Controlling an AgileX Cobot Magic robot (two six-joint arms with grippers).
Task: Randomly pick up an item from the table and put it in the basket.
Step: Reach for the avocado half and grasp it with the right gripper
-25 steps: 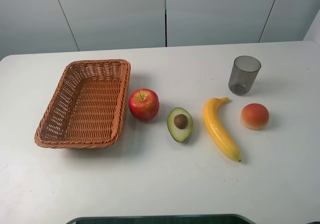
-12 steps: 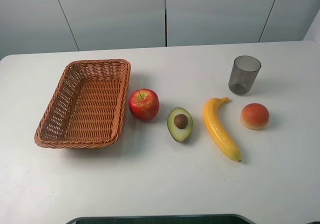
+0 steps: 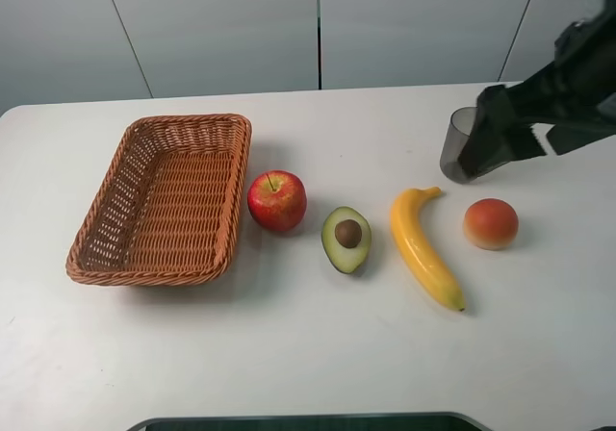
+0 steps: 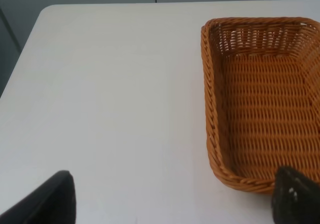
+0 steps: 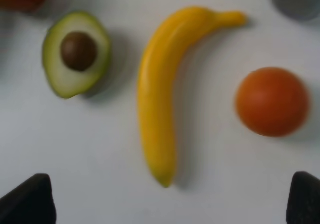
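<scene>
Halved avocado [image 3: 346, 240] lies pit up on the bench [image 3: 289, 354], between apple [image 3: 277, 200] and banana [image 3: 423, 248], outside the basket [image 3: 164, 200]. Right claw [image 5: 166, 198] and left claw [image 4: 170, 196]: fingers apart, holding nothing.

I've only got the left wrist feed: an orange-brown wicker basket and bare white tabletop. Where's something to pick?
Observer: In the high view, a halved avocado with a brown pit lies on the white table, right of the orange-brown wicker basket, with a red apple between them.
Operator: Where's the right arm?
Observer: The right pincer hovers above the table, overlapping the grey translucent cup in the high view. Its camera looks down on a yellow banana.
Operator: Open?
Observer: Yes, its fingertips are wide apart with nothing held between them.
</scene>
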